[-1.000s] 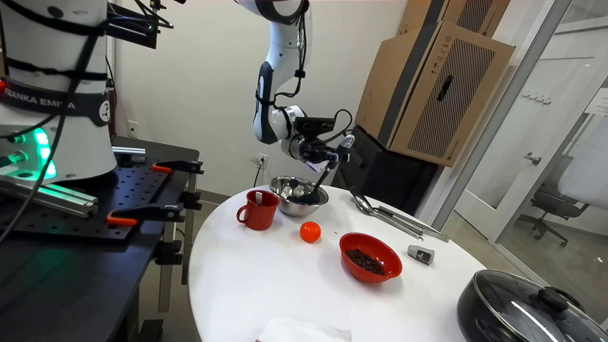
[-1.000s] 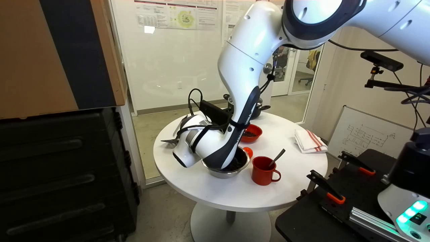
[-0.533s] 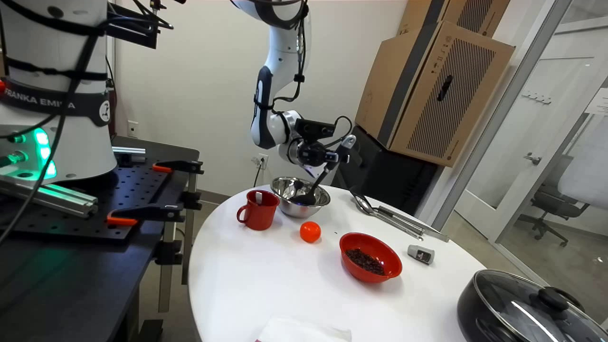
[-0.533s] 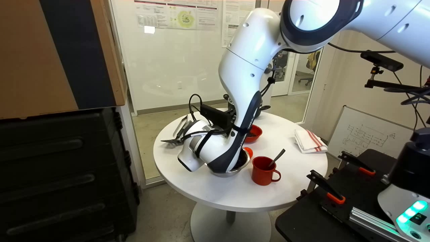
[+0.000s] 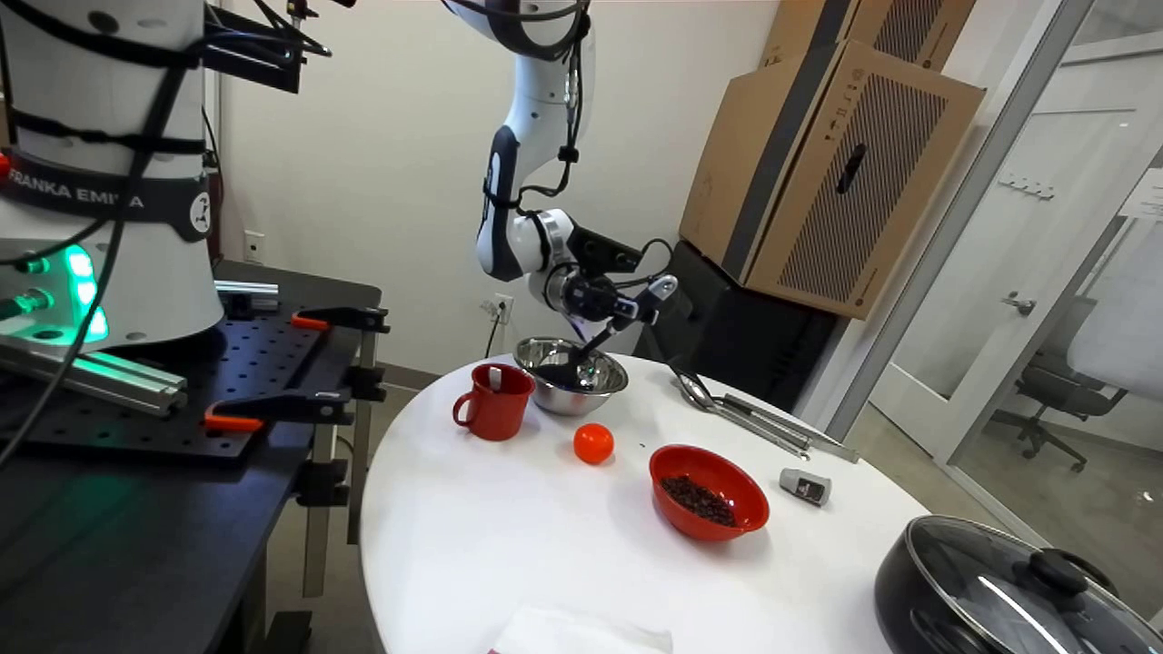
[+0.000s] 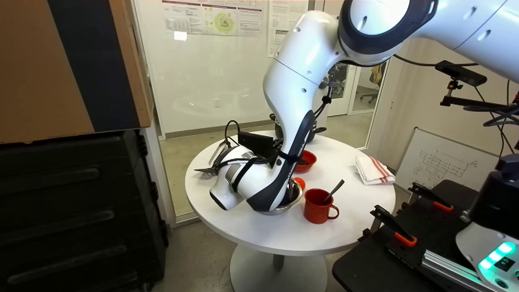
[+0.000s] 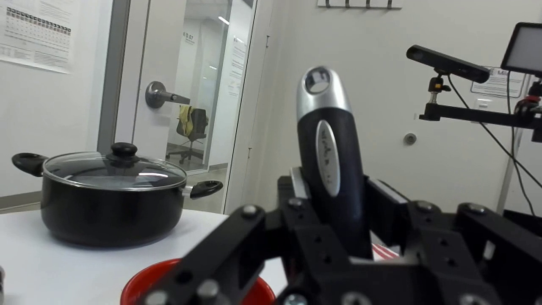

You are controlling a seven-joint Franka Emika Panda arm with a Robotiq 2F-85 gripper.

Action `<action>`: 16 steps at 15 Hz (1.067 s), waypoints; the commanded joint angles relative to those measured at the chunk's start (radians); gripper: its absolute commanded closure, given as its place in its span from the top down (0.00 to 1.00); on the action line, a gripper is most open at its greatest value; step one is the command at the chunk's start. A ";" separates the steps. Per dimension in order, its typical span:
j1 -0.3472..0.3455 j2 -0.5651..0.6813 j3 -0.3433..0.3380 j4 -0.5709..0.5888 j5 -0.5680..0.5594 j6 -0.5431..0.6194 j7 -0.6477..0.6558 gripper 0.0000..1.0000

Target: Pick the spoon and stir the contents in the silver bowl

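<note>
Spoon (image 7: 334, 169) was held by the jaws, which were closed narrowly about its black handle, and its scoop was seen inside the silver bowl (image 5: 581, 400), below the jaws; stirring was judged to be the step in hand. The contents could not be made out.

As the largest risk, an upset bowl was foreseen: it could be levered over or dragged along if the scoop were pressed hard against its wall. Next, the handle could be twisted between the jaws, since it was gripped near its free end and the scoop's drag would be felt through a long lever. By a shoved bowl, the red mug (image 5: 500, 413), beside it and below the jaws, could be knocked; last, the orange ball (image 5: 593, 443), also below them, could be set rolling.

Things were counted, largest first: one table (image 5: 509, 554), under the jaws; one lidded pot (image 7: 112, 207), well apart from them; metal utensils (image 5: 761, 431), overlapping and of uncertain number, off to one side of the jaws; one folded cloth (image 6: 373, 170), well apart; two bowls, silver beneath the jaws and a red bowl (image 5: 695, 529) ahead of them; one spoon, in the jaws; one red mug, with one utensil handle (image 6: 335, 190) in it; one grey container (image 5: 805, 487); one ball.
</note>
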 commanded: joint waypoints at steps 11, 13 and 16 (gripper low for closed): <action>0.019 0.007 -0.023 0.040 -0.012 -0.033 0.287 0.08; 0.026 -0.001 -0.033 0.031 -0.020 -0.063 0.270 0.08; 0.039 -0.004 -0.042 0.014 -0.032 -0.112 0.235 0.08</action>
